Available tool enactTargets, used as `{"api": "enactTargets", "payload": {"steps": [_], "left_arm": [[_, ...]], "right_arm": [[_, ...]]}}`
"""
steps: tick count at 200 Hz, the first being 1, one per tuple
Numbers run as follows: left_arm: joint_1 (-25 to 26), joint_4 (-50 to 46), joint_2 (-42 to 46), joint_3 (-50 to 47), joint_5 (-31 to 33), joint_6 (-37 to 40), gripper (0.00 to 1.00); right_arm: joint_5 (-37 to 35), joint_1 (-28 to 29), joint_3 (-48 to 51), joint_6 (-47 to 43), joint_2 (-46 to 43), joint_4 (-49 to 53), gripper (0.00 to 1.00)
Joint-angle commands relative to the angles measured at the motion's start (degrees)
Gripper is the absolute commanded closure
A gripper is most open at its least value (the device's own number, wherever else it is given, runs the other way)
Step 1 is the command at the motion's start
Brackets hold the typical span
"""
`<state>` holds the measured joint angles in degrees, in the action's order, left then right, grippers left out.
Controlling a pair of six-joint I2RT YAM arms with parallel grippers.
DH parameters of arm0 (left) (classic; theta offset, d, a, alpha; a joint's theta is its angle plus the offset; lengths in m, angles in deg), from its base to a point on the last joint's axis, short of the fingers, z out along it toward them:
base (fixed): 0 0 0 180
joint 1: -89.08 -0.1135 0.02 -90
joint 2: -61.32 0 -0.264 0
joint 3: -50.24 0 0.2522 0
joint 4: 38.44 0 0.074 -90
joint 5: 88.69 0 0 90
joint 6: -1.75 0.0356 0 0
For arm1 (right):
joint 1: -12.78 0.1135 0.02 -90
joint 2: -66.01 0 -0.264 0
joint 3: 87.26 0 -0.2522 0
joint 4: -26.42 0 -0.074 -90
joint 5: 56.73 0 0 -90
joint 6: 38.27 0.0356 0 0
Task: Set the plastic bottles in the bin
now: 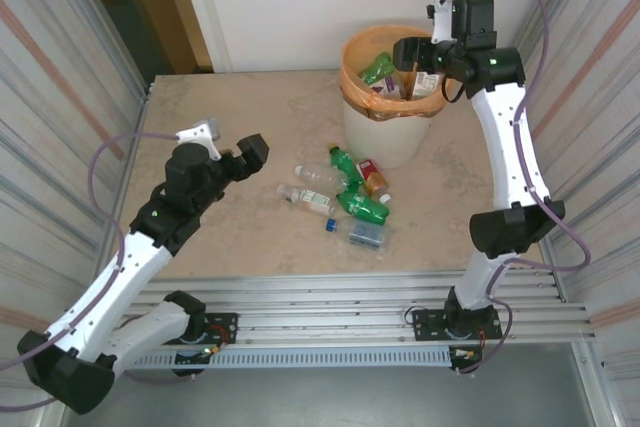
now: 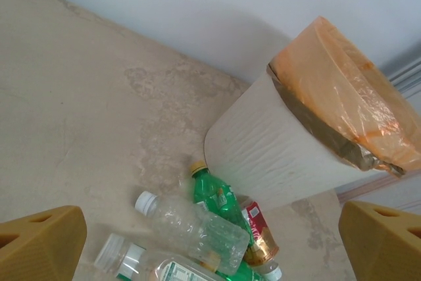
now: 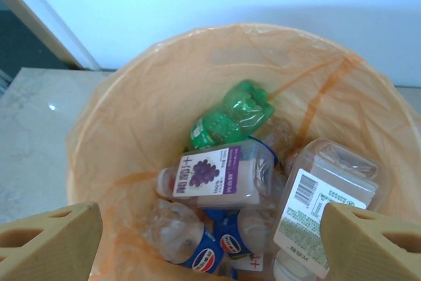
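While my left gripper hangs wide open and empty, the plastic bottles on the table lie at its four o'clock, the nearest clear bottle stretched nine-to-three, closer to it than to my right gripper, open over the bin.

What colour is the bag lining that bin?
Orange bag, folded over the cream-white bin; clearest in the right wrist view.
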<state>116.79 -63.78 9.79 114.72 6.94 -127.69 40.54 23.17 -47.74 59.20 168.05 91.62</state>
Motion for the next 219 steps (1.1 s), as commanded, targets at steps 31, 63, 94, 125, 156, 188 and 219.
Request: {"api": "enactTargets", "payload": {"steps": [31, 63, 94, 125, 156, 188, 219], "left_arm": [[0.9, -2.9, -0.4, -3.8, 0.7, -4.8, 0.01], [4.5, -4.4, -5.5, -4.1, 1.8, -8.5, 0.01], [8.9, -5.3, -11.4, -4.4, 3.6, -14.5, 0.01], [12.1, -3.1, -15.9, -6.5, 4.3, -22.0, 0.01], [15.5, -2.7, -21.3, -5.1, 6.0, -26.0, 0.01], [17.4, -1.2, -27.9, -2.1, 5.1, -27.9, 0.01], [17.6, 1.2, -31.8, -0.9, 4.3, -29.2, 0.01]], "right_arm": [[-1.6, 4.6, 14.2, 2.3, -9.5, -4.1, 0.15], [-1.4, 10.1, 28.8, 2.2, -18.3, -8.4, 0.14], [-4.5, 16.1, 38.9, 3.7, -24.8, -9.3, 0.14], [-6.1, 17.7, 47.5, 7.3, -29.7, -9.9, 0.10], [-7.2, 17.6, 52.5, 8.8, -31.3, -9.1, 0.00], [-8.4, 17.6, 54.5, 9.6, -30.8, -8.8, 0.02], [-9.2, 17.4, 55.8, 10.4, -30.9, -9.8, 0.02]]}}
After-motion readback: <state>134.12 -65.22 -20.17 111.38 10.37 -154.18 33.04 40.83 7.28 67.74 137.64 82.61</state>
